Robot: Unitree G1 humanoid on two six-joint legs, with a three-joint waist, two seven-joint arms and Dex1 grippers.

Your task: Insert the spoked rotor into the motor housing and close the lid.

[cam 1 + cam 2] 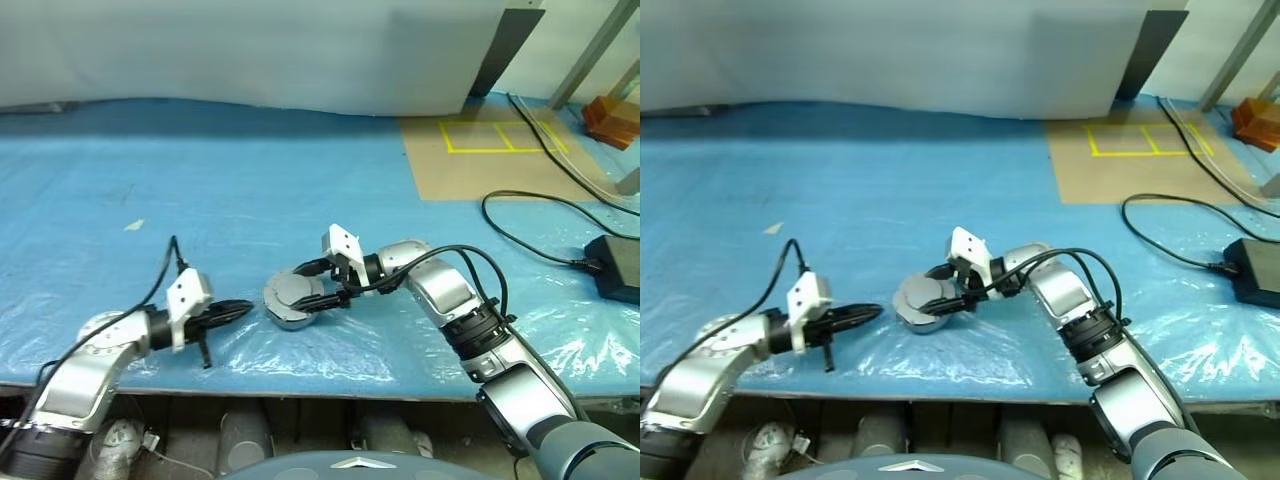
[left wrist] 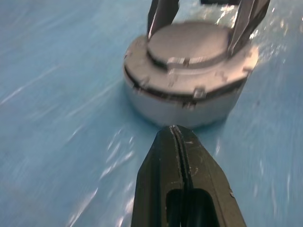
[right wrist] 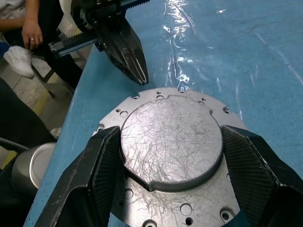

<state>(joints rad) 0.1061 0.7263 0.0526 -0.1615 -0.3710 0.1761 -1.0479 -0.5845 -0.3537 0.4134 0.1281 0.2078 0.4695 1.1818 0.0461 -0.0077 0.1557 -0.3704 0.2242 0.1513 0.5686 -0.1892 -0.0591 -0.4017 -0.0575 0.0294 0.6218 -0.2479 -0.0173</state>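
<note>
The motor housing point(image 1: 284, 318) sits near the front edge of the blue table, a round grey shell. On top of it lies the lid point(image 3: 170, 142), scratched grey face up, small holes around its flange. My right gripper point(image 1: 306, 288) reaches in from the right, and its two black fingers point(image 3: 102, 161) press against opposite sides of the lid's raised centre. Just to the left of the housing, my left gripper point(image 2: 174, 130) is shut and empty, its tip pointing at the shell a little apart from it. The spoked rotor is hidden.
Crinkled clear film covers the blue table point(image 1: 250, 190). A black power brick point(image 1: 612, 265) with looping cables lies at the right. A brown board with yellow tape point(image 1: 490, 150) is at the back right. A person's hand point(image 3: 31, 33) shows beyond the table's front edge.
</note>
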